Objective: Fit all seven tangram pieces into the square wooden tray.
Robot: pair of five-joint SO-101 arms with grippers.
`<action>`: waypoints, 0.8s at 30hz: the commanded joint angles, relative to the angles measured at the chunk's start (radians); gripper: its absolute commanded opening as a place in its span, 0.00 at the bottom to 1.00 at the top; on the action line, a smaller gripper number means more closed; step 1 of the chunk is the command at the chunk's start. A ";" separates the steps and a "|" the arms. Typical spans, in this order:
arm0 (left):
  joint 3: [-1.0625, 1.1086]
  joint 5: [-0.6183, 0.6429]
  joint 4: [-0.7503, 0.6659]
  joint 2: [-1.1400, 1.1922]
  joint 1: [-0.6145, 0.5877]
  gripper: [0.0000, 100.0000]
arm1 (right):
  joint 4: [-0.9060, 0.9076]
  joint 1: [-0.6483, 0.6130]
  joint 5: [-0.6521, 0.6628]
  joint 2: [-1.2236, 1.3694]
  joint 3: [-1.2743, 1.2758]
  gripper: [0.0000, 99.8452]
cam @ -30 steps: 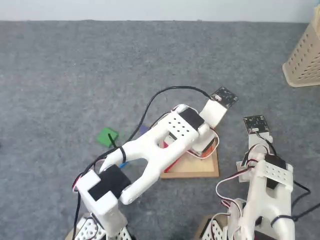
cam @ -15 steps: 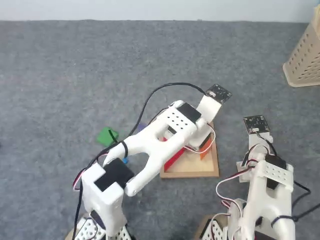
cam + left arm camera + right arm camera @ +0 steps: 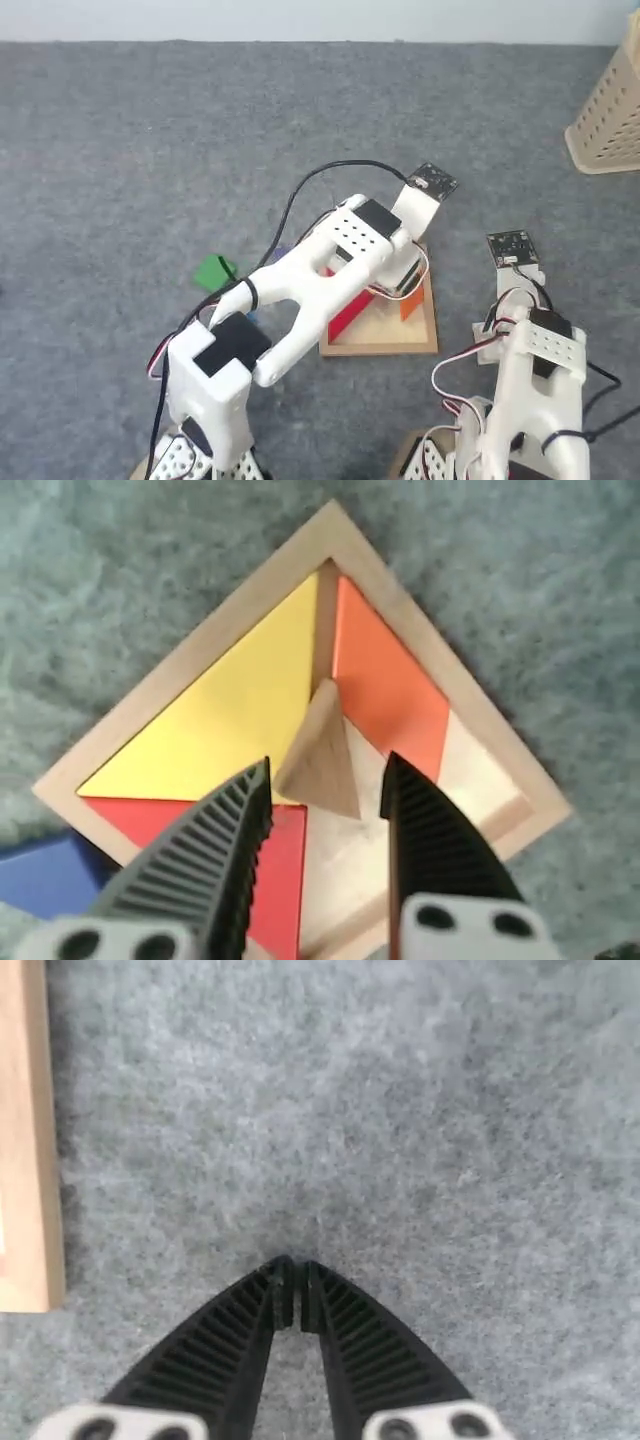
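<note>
Shifting only slightly over the past second, the left arm still covers part of the square wooden tray (image 3: 385, 347), while the right arm has not stirred. Nearest, on the right, the right gripper (image 3: 291, 1265) hangs over the grey carpet (image 3: 150, 130) just right of the tray, its jaws pressed together on nothing. In the tray lie a large yellow wooden triangle (image 3: 230, 715), an orange wooden piece (image 3: 385, 680) and a red wooden piece (image 3: 285, 855). A plain unpainted wooden triangle (image 3: 322, 755) rests tilted where they meet, not flat in its slot. The left gripper (image 3: 327, 763) hovers over it, jaws parted wide to either side; whether they touch it cannot be told. A blue wooden piece (image 3: 45, 875) lies against the tray's outer corner. Farther left on the carpet sits a small green wooden piece (image 3: 214, 272), well apart from both grippers.
</note>
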 commanded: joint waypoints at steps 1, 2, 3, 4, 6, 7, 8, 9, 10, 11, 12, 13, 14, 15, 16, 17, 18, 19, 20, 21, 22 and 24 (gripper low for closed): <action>-0.039 0.000 0.011 -0.020 -0.003 0.17 | -0.016 0.015 0.011 -0.027 0.000 0.02; -0.039 0.000 0.011 -0.020 -0.006 0.17 | -0.016 0.015 0.011 -0.027 0.000 0.02; -0.039 0.002 0.011 -0.020 -0.009 0.17 | -0.016 0.015 0.011 -0.027 0.000 0.02; -0.039 0.002 0.009 -0.020 -0.015 0.17 | -0.016 0.015 0.011 -0.027 0.000 0.02; -0.044 0.000 0.009 -0.021 -0.032 0.17 | -0.016 0.015 0.011 -0.027 0.000 0.02; -0.045 -0.002 0.009 -0.029 -0.041 0.17 | -0.016 0.015 0.011 -0.027 0.000 0.02; -0.047 -0.002 0.009 -0.038 -0.055 0.17 | -0.016 0.015 0.011 -0.027 0.000 0.02; -0.047 -0.002 0.009 -0.051 -0.064 0.17 | -0.016 0.015 0.011 -0.027 0.000 0.02; -0.047 -0.002 0.012 -0.066 -0.074 0.17 | -0.016 0.015 0.011 -0.027 0.000 0.02; -0.047 -0.008 0.014 -0.083 -0.081 0.17 | -0.016 0.015 0.011 -0.027 0.000 0.02; -0.047 -0.018 0.015 -0.094 -0.086 0.17 | -0.016 0.015 0.011 -0.027 0.000 0.02; -0.047 -0.023 0.015 -0.100 -0.091 0.17 | -0.016 0.015 0.011 -0.027 0.000 0.02; -0.044 -0.026 0.015 -0.104 -0.092 0.17 | -0.016 0.015 0.011 -0.027 0.000 0.02; -0.033 -0.028 0.009 -0.103 -0.095 0.17 | -0.016 0.015 0.011 -0.027 0.000 0.02; -0.022 -0.028 -0.002 -0.097 -0.097 0.17 | -0.016 0.015 0.011 -0.027 0.000 0.02; -0.008 -0.028 -0.018 -0.091 -0.097 0.17 | -0.016 0.015 0.011 -0.027 0.000 0.02; 0.010 -0.028 -0.035 -0.083 -0.097 0.17 | -0.016 0.015 0.011 -0.027 0.000 0.02; 0.027 -0.028 -0.051 -0.075 -0.097 0.17 | -0.016 0.015 0.011 -0.027 0.000 0.02; 0.042 -0.028 -0.063 -0.069 -0.094 0.17 | -0.016 0.015 0.011 -0.027 0.000 0.02; 0.053 -0.028 -0.069 -0.064 -0.091 0.17 | -0.016 0.015 0.011 -0.027 0.000 0.02; 0.062 -0.028 -0.075 -0.061 -0.089 0.17 | -0.016 0.015 0.011 -0.027 0.000 0.02; 0.065 -0.028 -0.075 -0.055 -0.080 0.17 | -0.016 0.015 0.011 -0.027 0.000 0.02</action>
